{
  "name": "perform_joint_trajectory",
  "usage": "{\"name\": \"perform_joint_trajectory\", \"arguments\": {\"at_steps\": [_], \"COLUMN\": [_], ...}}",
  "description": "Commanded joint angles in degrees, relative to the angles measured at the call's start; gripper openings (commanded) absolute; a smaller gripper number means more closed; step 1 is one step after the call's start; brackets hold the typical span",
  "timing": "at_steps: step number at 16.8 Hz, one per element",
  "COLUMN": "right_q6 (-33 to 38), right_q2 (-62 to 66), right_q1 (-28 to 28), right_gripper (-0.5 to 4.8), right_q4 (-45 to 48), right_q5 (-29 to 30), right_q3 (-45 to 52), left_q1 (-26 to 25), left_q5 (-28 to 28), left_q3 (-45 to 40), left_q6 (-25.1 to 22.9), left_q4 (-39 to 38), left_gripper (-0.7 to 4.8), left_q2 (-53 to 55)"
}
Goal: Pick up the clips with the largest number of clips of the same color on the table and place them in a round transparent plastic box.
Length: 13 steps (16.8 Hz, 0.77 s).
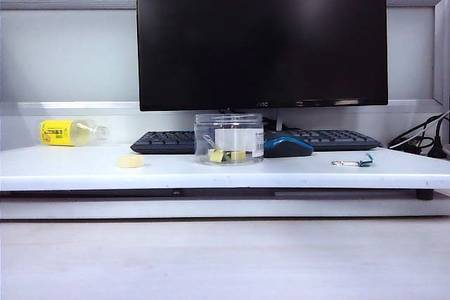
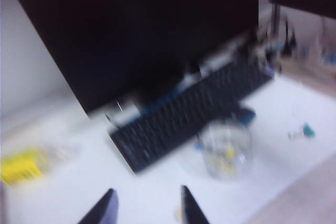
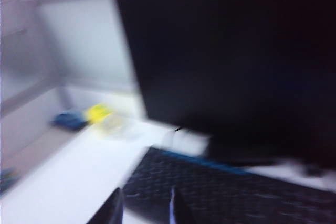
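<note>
We see both pale-yellow clips lying inside the round transparent plastic box, which stands on the tabletop just in front of the keyboard, touching or nearly touching the mouse. By our reading the task looks done. The teal clip lies on the tabletop well to the mouse's far side, and the yellow disc sits on the box's other side.

Neither arm shows in the exterior view. The left end effector is held high and back from the keyboard, fingers spread with nothing between them. The right end effector is also held high and back from the keyboard, fingers a little apart and empty.

We judge the clips light and stiff, with slippery wire handles; the painted body is the better place to pinch. The box is light and would slide easily.
</note>
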State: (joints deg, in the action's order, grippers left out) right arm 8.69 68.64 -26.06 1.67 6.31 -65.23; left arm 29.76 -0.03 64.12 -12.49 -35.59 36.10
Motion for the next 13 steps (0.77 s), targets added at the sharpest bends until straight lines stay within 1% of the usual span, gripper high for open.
{"name": "perform_joint_trajectory", "arguments": {"at_steps": [1,3,5,7,8,9,11,13], "right_q6": [-3.21,-3.48,-5.68,-5.92,-5.88,-5.86,-5.68,-5.66], "right_q2": [-6.91,-10.54,-14.71,-18.45,-21.97,-25.03,-30.88,-37.4], "right_q1": [4.79,7.45,9.22,9.53,9.51,9.51,9.51,9.51], "right_gripper": [1.2,1.2,1.2,1.2,1.17,1.17,1.17,1.16], "right_q4": [-9.33,-13.2,-16.74,-16.98,-16.7,-16.59,-15.26,-13.84], "right_q5": [-2.54,-2.56,-2.84,-3.28,-4.17,-4.81,-5.14,-5.14], "right_q3": [-0.11,-0.02,0.04,1.6,4.39,7.26,13.4,19.82], "left_q1": [0.04,0.04,0.04,0.04,0.04,0.04,0.04,0.04], "left_q5": [0.28,0.28,0.26,0.24,0.26,0.24,0.31,2.75], "left_q3": [0.15,0.13,0.13,-0.39,-2.75,-6.1,-12.94,-19.89], "left_q6": [-1.29,-2.12,-1.55,-0.57,-0.33,1.22,2.1,4.2], "left_q4": [0.44,-0.31,-3.58,-7.69,-9.07,-8.26,-4.9,0.76], "left_gripper": [1.66,1.66,1.66,1.66,1.66,1.66,1.66,1.65], "left_q2": [-6.91,-11.45,-16.04,-18.99,-21.55,-23.93,-28.55,-32.79]}}
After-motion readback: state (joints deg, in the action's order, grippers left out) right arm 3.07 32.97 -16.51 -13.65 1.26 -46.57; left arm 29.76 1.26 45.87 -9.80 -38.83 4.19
